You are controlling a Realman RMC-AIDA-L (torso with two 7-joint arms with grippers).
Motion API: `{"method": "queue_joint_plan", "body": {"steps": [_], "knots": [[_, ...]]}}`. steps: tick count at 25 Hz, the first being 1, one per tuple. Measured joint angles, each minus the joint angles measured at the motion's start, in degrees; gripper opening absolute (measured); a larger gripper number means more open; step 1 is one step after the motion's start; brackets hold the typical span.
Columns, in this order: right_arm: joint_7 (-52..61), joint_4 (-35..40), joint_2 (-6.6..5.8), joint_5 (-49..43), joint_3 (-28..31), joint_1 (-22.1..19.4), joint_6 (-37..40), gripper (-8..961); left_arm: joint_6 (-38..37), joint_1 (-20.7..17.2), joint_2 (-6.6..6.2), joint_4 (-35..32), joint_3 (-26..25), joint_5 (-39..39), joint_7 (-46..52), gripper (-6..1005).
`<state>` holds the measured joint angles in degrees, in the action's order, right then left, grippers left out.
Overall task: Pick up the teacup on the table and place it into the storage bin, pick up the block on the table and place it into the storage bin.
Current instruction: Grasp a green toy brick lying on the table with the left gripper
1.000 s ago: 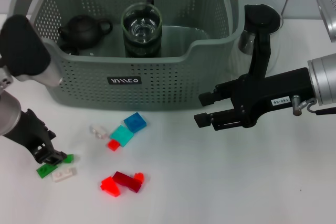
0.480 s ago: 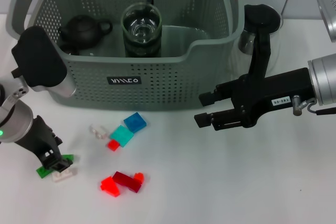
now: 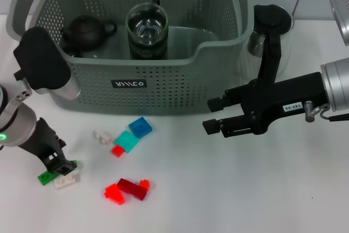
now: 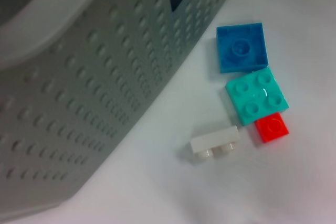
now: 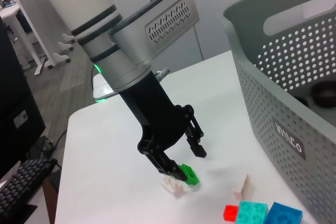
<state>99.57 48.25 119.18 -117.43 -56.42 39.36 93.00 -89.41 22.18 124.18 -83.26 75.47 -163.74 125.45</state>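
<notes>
Lower left of the head view: left gripper (image 3: 59, 166), jaws apart astride a green block (image 5: 188, 174), none yet binned. Right gripper (image 3: 214, 115) idles centre-right, jaws apart. Top: storage bin (image 3: 163, 88) holds a glass teacup (image 3: 146, 30).

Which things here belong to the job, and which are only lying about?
Job:
- storage bin
- glass teacup, already in the bin
- green block under the left end effector
- white block
- other loose blocks, such as the blue block and teal block

Lying about:
- black teapot, already in the bin
- right end effector, idle beside the bin
</notes>
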Motion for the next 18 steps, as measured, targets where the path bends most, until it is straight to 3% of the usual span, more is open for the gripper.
{"method": "queue_joint_plan", "body": {"steps": [18], "knots": [[-0.01, -0.4, 0.0, 0.0, 0.0, -0.25, 0.1, 609, 2.17, 0.73, -0.18, 2.89, 0.9, -0.05, 1.08, 534]]}}
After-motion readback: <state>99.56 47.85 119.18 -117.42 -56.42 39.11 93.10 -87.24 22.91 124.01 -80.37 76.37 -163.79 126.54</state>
